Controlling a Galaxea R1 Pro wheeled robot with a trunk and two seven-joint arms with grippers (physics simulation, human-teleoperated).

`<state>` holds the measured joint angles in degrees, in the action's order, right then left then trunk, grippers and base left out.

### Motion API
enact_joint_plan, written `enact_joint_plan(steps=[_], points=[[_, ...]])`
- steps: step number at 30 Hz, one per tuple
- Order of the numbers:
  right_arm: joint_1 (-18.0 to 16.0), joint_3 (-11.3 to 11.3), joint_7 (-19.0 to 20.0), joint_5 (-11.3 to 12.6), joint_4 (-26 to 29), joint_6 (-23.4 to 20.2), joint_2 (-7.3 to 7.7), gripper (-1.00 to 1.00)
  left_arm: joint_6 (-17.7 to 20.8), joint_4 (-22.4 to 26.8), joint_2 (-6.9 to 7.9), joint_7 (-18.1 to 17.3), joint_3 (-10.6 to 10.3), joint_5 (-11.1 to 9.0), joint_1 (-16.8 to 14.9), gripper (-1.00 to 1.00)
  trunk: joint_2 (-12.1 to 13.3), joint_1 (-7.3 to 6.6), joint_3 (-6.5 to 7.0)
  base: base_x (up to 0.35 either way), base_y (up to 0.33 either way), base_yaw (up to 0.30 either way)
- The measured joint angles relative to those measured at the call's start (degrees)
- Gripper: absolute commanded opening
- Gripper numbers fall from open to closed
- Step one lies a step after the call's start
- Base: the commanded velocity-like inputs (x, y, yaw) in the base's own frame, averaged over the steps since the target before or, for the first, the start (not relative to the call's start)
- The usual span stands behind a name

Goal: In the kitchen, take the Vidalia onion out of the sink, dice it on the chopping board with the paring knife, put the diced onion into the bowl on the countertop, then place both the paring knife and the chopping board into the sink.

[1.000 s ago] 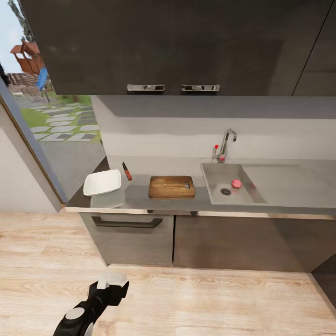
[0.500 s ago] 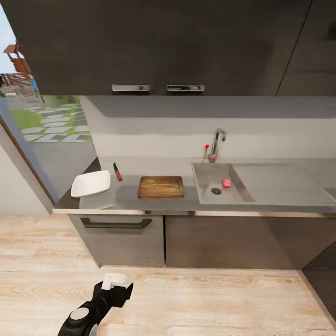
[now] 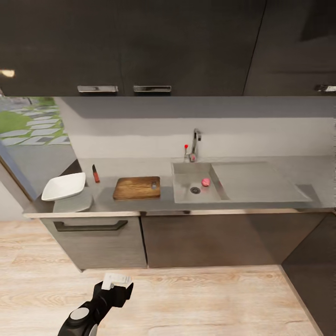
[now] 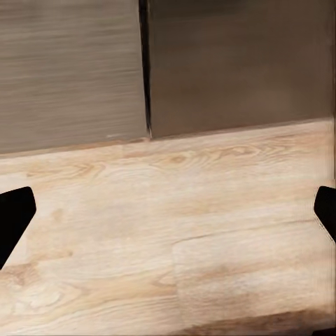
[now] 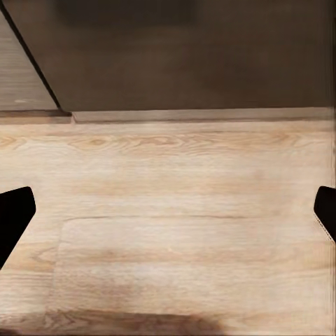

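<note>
- The left gripper (image 3: 114, 285) hangs low over the wood floor (image 3: 210, 303), in front of the cabinets. Its two dark fingers (image 4: 14, 217) sit wide apart at the edges of the left wrist view, with nothing between them.
- The right gripper (image 5: 168, 210) also points at the floor by the cabinet base. Its fingers (image 5: 15, 213) are spread wide too, and hold nothing.
- Next come the dark grey cabinets (image 3: 196, 238) with a long black drawer handle (image 3: 90, 227) at the left.
- On top is the grey countertop (image 3: 140, 204).
- The white bowl (image 3: 64, 186) sits at the left end of it. It seems to rest on a grey plate (image 3: 73, 203), but that is hard to tell.
- The knife (image 3: 95, 173) lies just to the right of the bowl, red handle toward the front.
- The board (image 3: 137, 187) lies flat between the bowl and the sink (image 3: 186, 196), apart from both.
- The onion (image 3: 205, 182), small and pinkish, is in the sink, just beside the drain (image 3: 195, 190).
- The tap (image 3: 195, 143) stands behind the sink.
- Dark upper cabinets (image 3: 163, 42) hang above, and a window (image 3: 28, 126) shows a garden at the far left.
</note>
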<state>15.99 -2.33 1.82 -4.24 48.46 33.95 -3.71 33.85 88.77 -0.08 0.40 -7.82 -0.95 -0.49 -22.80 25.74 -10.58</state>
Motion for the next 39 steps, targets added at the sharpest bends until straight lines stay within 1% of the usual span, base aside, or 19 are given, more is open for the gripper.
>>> enact_joint_plan(steps=[26, 28, 31, 32, 33, 34, 35, 36, 38, 39], points=[[0.0, 0.0, -0.3, 0.0, -1.2, 0.1, -0.09, 1.0, 0.0, 0.0, -0.02, 0.0, 0.0, 0.0, 0.0, 1.0, 0.0, 0.0, 0.0, 0.0, -0.31, 0.0], [0.0, 0.0, -0.3, 0.0, -1.2, 0.1, -0.09, 1.0, 0.1, 0.0, -0.14, 0.0, 0.0, 0.0, 0.0, 1.0, 0.0, 0.0, 0.0, 0.0, -0.167, 0.0], [0.0, 0.0, -0.3, 0.0, -1.3, 0.1, -0.07, 1.0, 0.6, 0.0, -1.33, 0.1, 0.0, 0.0, -0.1, 1.0, 0.0, 0.0, 0.0, 0.0, -0.059, 0.0], [0.0, 0.0, -0.3, 0.0, -1.3, 0.0, -0.03, 1.0, 2.3, 0.0, -3.23, 0.1, 0.0, 0.0, -0.8, 1.0, 0.0, 0.0, 0.0, 0.0, -0.017, 0.0], [0.0, 0.0, -0.3, 0.0, -1.4, 0.0, -0.02, 1.0, 3.7, 0.0, -4.24, 0.1, 0.0, 0.1, -1.8, 1.0, 0.0, 0.01, 0.0, 0.0, -0.014, 0.0], [0.0, 0.0, -0.3, 0.0, -1.4, 0.0, -0.02, 1.0, 4.6, 0.0, -4.65, 0.1, 0.0, 0.1, -2.7, 1.0, 0.0, 0.0, 0.0, 0.0, -0.009, 0.0], [0.0, 0.0, -0.3, 0.0, -1.5, 0.0, -0.01, 1.0, 6.3, 0.0, -5.21, 0.1, 0.0, 0.1, -4.6, 1.0, 0.0, 0.01, 0.01, 0.0, -0.007, 0.0], [0.0, 0.0, -0.3, 0.0, -1.5, 0.0, -0.01, 1.0, 7.3, 0.0, -5.42, 0.1, -0.1, 0.0, -5.8, 1.0, 0.0, 0.01, 0.0, 0.0, -0.005, 0.0], [0.0, 0.0, -0.3, 0.0, -1.5, 0.1, -0.01, 1.0, 11.5, 0.0, -6.05, 0.1, -0.3, -0.1, -10.4, 1.0, 0.0, 0.01, 0.01, 0.0, -0.001, 0.0], [0.0, 0.0, -0.3, -0.1, -1.5, 0.1, 0.0, 1.0, 15.9, 0.0, -7.22, 0.1, -0.5, -0.1, -15.5, 1.0, 0.0, 0.0, 0.02, 0.0, 0.0, 0.0]])
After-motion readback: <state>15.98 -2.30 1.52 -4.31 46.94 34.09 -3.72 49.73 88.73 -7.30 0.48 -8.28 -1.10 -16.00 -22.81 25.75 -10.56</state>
